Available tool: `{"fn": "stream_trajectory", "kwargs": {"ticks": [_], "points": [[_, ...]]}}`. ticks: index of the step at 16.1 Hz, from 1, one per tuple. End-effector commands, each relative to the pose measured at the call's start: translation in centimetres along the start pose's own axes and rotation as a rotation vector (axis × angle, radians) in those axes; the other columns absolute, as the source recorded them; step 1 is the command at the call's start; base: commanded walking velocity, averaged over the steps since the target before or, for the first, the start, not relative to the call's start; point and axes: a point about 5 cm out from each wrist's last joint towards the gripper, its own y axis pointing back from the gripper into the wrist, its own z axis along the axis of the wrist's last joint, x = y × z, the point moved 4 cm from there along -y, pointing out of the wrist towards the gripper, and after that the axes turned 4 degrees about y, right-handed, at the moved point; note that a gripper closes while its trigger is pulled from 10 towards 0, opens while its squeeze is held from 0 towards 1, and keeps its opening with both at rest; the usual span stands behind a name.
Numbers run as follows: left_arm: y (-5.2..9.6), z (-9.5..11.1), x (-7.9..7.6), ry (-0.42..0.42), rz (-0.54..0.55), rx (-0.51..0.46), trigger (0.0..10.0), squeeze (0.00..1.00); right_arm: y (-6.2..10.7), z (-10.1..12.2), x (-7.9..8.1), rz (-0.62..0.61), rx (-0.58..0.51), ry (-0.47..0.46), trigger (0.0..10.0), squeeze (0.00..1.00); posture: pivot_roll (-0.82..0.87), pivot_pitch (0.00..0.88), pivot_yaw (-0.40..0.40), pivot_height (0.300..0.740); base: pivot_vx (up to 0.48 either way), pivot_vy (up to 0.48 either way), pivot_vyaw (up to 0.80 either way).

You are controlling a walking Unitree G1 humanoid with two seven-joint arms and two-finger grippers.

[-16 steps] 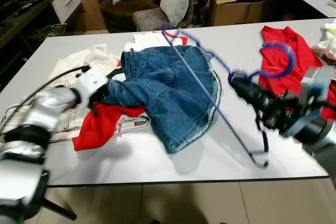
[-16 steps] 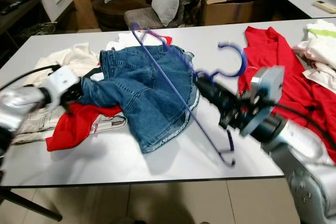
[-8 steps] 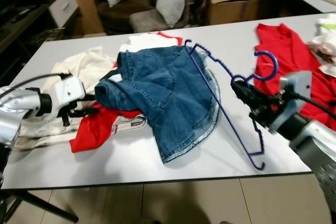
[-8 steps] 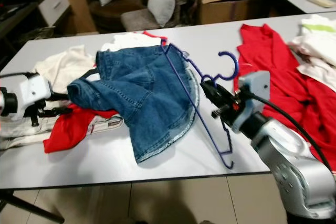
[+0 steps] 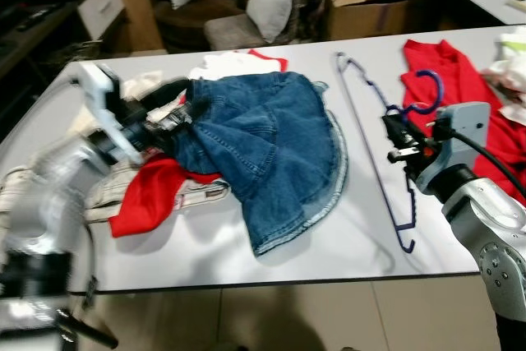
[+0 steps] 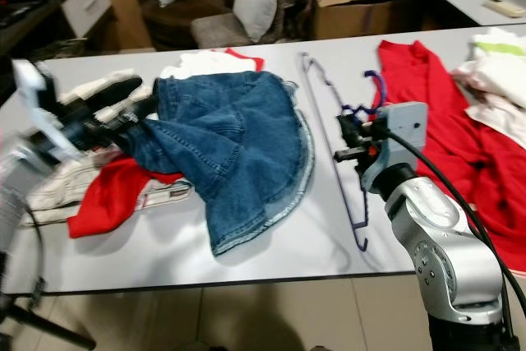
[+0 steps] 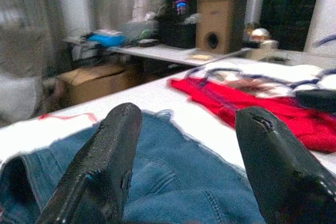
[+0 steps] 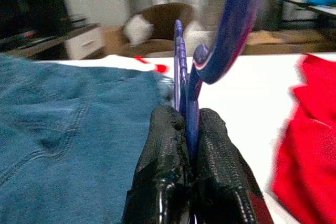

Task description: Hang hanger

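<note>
One blue plastic clothes hanger (image 5: 386, 145). One blue denim skirt (image 5: 263, 145). Two red cloth garments — one (image 5: 152, 195) under skirt, one (image 5: 460, 96) spread at right. Two white cushions (image 5: 267, 2) on chairs behind. One brown cardboard box (image 5: 370, 6). Two black-fingered grippers — left (image 5: 164, 117), right (image 5: 397, 133).

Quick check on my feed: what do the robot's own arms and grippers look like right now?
Both arms are silver with rounded jointed segments. Each ends in a pale boxy wrist block and two long black fingers with a finely textured surface. The right gripper has a black cable looping back over its forearm; the left gripper has a black cable trailing along its arm.
</note>
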Motion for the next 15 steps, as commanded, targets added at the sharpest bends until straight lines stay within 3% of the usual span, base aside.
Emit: {"fn": "stream_trajectory", "kwargs": {"ticks": [1,2,3,4,6,7,8,15], "points": [[-0.4,-0.6,0.7,-0.027,0.169,-0.01,10.0,1.0,0.0,0.4,0.3,-0.051,-0.027,0.02,10.0,0.0,-0.08,0.0,0.095,0.74,0.0,0.0,0.0],[-0.7,-1.9,1.5,-0.003,0.313,-0.02,10.0,1.0,0.0,0.3,1.1,-0.063,-0.036,0.025,10.0,0.0,-0.08,0.0,0.097,0.74,0.0,0.0,0.0],[-0.6,-3.0,1.8,0.047,0.388,-0.008,10.0,1.0,0.1,0.0,1.8,-0.058,-0.032,0.032,10.0,0.0,-0.08,0.0,0.091,0.74,0.0,0.0,0.0],[-0.6,-3.2,1.6,0.029,0.405,0.0,10.0,1.0,0.1,-0.1,2.0,-0.057,-0.03,0.041,10.0,0.0,-0.07,0.0,0.08,0.74,0.0,0.0,0.0],[-1.7,-5.2,-0.9,-0.063,0.349,0.072,10.0,0.83,0.0,-1.2,2.9,-0.09,-0.031,0.018,10.0,0.0,-0.09,0.0,0.067,0.74,0.0,-0.141,0.0],[-1.8,-5.3,-1.0,-0.07,0.344,0.074,10.0,0.83,0.0,-1.2,3.0,-0.092,-0.03,0.01,10.0,0.0,-0.09,0.0,0.068,0.74,0.0,-0.281,0.0],[-2.0,-6.3,-1.3,-0.072,0.362,0.093,10.0,0.75,0.1,-1.4,3.0,-0.107,-0.022,0.012,10.0,0.0,-0.11,0.0,0.069,0.74,0.0,-0.281,-0.59],[-2.0,-7.8,-2.7,-0.11,0.382,0.127,10.0,0.71,0.5,-1.7,1.1,-0.152,-0.003,0.035,10.0,0.0,-0.1,0.0,0.033,0.74,0.0,-0.276,-0.64]]}}
